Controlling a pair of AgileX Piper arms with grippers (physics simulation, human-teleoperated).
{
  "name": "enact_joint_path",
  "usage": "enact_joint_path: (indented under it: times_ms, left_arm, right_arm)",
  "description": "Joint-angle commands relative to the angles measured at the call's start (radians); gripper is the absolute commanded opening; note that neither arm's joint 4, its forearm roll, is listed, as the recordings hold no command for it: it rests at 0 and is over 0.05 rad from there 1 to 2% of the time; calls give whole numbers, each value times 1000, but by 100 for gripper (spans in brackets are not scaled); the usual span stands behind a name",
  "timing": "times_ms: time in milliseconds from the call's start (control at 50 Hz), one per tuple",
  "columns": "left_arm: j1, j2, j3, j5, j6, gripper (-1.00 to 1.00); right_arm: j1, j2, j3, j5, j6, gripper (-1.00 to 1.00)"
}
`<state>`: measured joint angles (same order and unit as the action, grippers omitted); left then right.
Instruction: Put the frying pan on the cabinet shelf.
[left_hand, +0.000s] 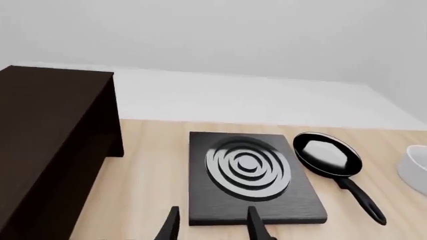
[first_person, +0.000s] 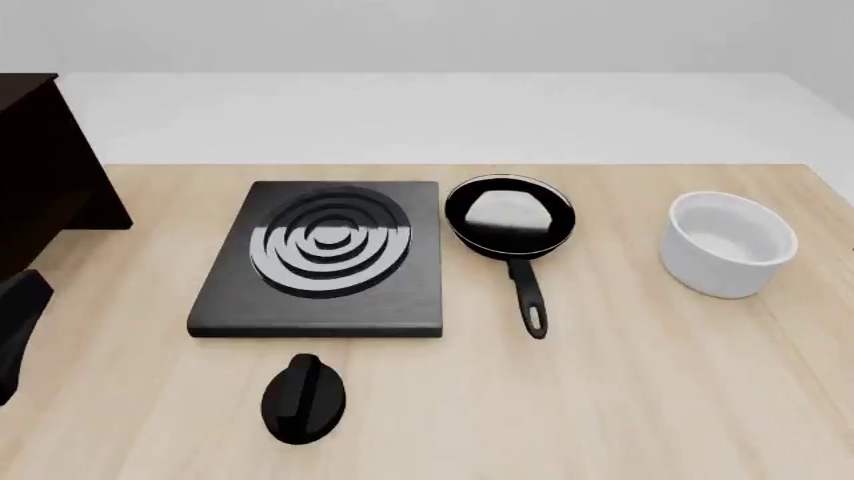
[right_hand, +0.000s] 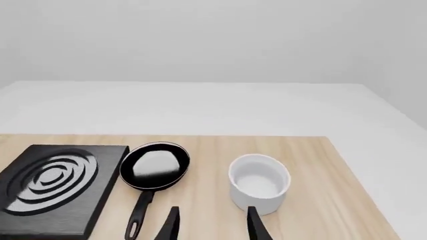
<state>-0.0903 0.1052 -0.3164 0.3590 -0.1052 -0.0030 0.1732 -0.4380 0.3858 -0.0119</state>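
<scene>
The frying pan (first_person: 510, 215) lies flat on the wooden table, just right of the stove plate, its slim handle (first_person: 529, 295) pointing toward the near edge. It also shows in both wrist views, as the pan (left_hand: 327, 154) and the pan (right_hand: 154, 166). The dark brown cabinet (first_person: 47, 160) stands at the far left, and its flat shelf top (left_hand: 47, 125) is bare. My left gripper (left_hand: 213, 227) is open and hangs before the stove plate's near edge. My right gripper (right_hand: 212, 227) is open, between the pan handle and the white pot, holding nothing.
A black square stove plate (first_person: 320, 260) with silver rings lies mid-table. A black knob (first_person: 304, 397) sits in front of it. A white round pot (first_person: 727, 243) stands at the right. A dark part of the left arm (first_person: 14, 325) shows at the left edge.
</scene>
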Motion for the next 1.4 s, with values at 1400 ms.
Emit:
enact_joint_path:
  times_ms: [1400]
  left_arm:
    - [-95, 280, -104, -44, -55, 100]
  right_arm:
    - [329, 1134, -706, 415, 33, 100]
